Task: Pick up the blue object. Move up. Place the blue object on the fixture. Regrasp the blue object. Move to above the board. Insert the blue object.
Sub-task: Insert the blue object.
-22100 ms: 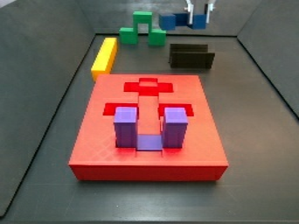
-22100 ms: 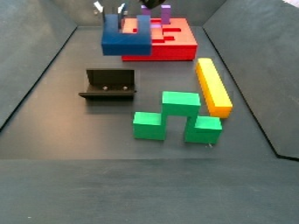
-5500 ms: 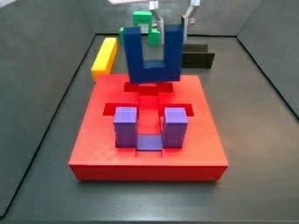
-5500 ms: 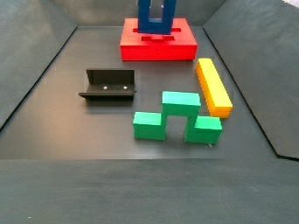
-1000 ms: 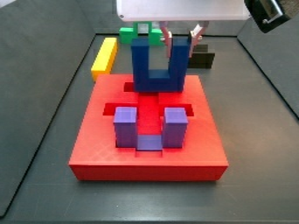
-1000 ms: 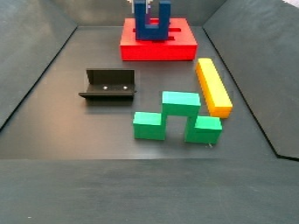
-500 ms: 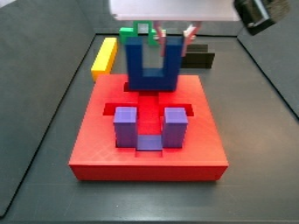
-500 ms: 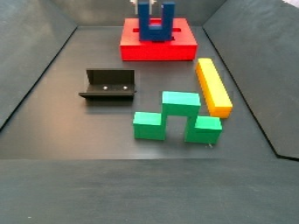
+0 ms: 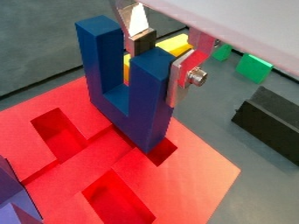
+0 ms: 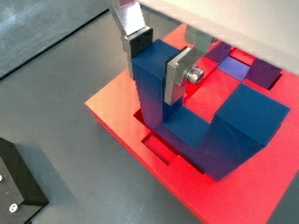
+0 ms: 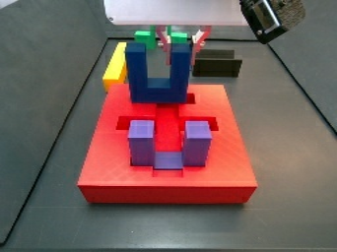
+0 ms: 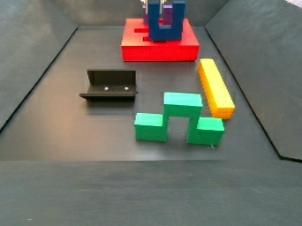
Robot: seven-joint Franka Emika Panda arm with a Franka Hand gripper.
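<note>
I have the gripper [image 9: 159, 59] clamped on one arm of the blue object [image 9: 131, 92], silver plates pressing it from both sides, over the far end of the board [image 11: 165, 157]. Compared with a second ago the block sits further left in a side view, at about the same height: its base now meets the red surface, and in a wrist view its base is still out of line with the recess. I judge the insertion is under way, not finished. The purple block [image 11: 162, 144] stands in the near slot, the fixture [image 12: 109, 86] well apart and empty.
</note>
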